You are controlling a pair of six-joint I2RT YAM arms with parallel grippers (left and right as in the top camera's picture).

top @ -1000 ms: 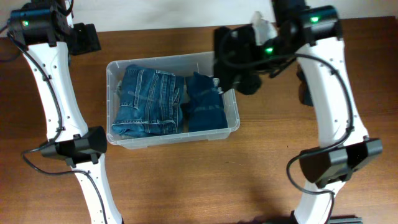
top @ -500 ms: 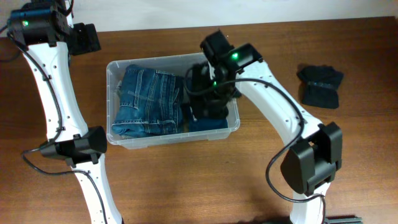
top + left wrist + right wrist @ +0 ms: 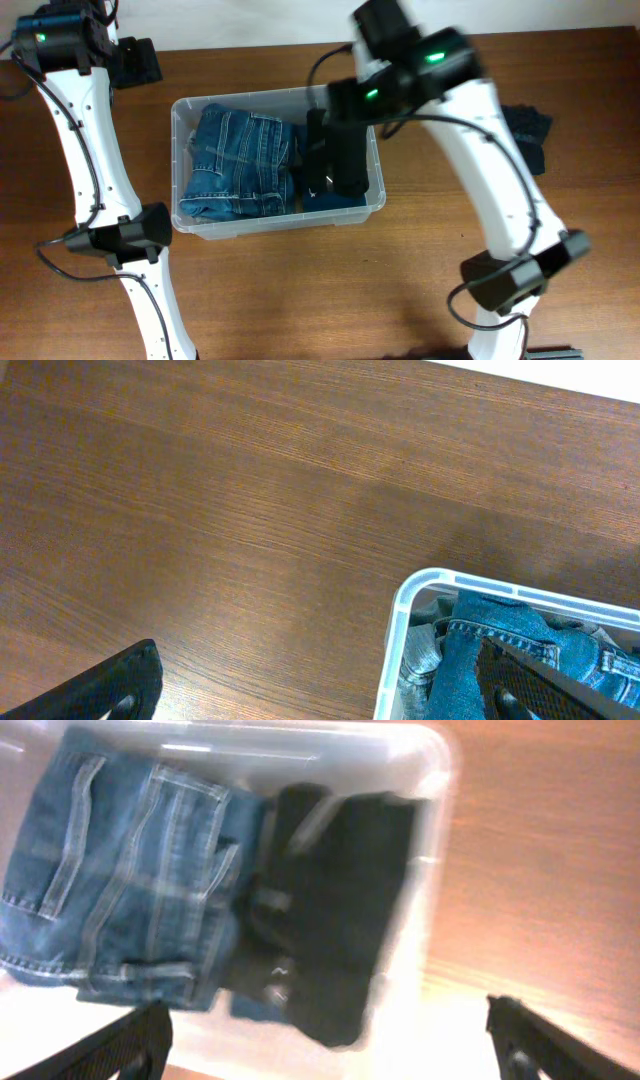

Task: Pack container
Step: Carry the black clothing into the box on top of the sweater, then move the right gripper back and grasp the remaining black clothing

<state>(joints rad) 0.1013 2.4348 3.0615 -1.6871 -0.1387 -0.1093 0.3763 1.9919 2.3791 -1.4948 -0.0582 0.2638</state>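
Note:
The container (image 3: 372, 205), a clear plastic bin, stands mid-table. Folded blue jeans (image 3: 235, 165) fill its left part. A black garment (image 3: 338, 160) lies loose in its right part, on top of a dark blue one. My right gripper (image 3: 345, 105) hovers over the bin's right end. In the right wrist view it (image 3: 330, 1040) is open, with the black garment (image 3: 340, 910) and jeans (image 3: 130, 870) below and nothing between the fingers. My left gripper (image 3: 140, 62) is open beyond the bin's far left corner, over bare wood (image 3: 325, 685), with the container's corner (image 3: 405, 600) beside it.
A second black garment (image 3: 530, 128) lies on the table to the right of the bin, partly behind my right arm. The white wall runs along the table's far edge. Both arm bases stand near the front edge.
My right gripper went down into the bin's right part, opened and let go of the black garment, then lifted away. The left arm has not moved.

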